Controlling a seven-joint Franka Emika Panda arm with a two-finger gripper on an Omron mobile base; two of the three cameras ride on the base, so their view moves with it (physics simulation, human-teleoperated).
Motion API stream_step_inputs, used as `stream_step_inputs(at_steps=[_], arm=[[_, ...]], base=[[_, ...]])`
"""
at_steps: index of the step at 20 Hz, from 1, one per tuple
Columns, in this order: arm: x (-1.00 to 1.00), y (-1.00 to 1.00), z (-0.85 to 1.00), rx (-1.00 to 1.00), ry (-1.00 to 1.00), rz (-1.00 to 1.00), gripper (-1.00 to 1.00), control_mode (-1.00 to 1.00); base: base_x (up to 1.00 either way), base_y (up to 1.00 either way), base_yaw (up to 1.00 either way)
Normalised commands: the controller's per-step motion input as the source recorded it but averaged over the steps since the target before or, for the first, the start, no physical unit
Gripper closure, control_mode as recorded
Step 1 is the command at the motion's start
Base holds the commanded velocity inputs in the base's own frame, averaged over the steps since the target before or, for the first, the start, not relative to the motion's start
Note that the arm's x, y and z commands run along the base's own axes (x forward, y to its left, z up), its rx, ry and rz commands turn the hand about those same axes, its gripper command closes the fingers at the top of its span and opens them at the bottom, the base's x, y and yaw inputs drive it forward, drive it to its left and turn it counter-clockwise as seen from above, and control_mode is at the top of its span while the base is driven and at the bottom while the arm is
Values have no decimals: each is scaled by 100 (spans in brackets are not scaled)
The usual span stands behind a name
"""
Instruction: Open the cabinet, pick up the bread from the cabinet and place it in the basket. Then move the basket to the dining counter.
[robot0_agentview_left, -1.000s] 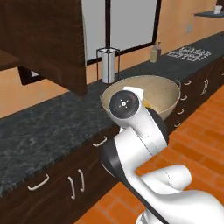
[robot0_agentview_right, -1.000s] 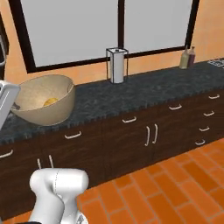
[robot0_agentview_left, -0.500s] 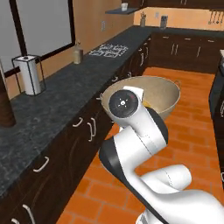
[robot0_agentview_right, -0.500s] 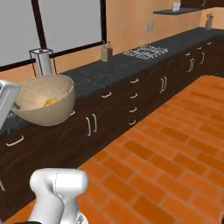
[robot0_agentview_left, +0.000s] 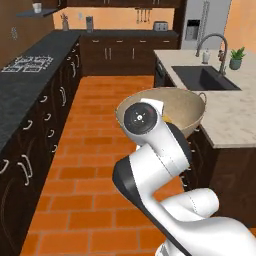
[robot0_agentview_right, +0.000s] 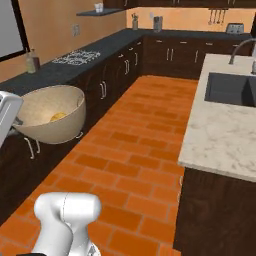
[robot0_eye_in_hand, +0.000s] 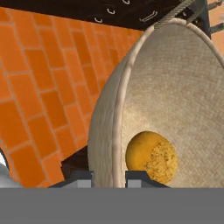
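Orange brick floor (robot0_agentview_left: 95, 150) ran between the black worktop (robot0_agentview_left: 20, 85) at left and the dining counter (robot0_agentview_left: 230, 115) at right; the whole view had swung from the window wall, so the base had turned toward delivery. Raised mid-aisle, the arm carried the basket (robot0_agentview_left: 187, 107), bread (robot0_eye_in_hand: 151, 157) inside. The tool (robot0_eye_in_hand: 109, 177) was clamped on the basket's rim.

base views behind arm, hand view close on basket (robot0_eye_in_hand: 175, 87)
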Motion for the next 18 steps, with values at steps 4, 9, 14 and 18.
stream_step_inputs(at_steps=[4,9,14,18], arm=[[0,0,0,0,0,0,100,100],[0,0,0,0,0,0,100,100],[0,0,0,0,0,0,100,100],[0,0,0,0,0,0,100,100]], base=[[4,-83,-58],[23,-91,-46],[38,-96,-36],[64,-89,-15]])
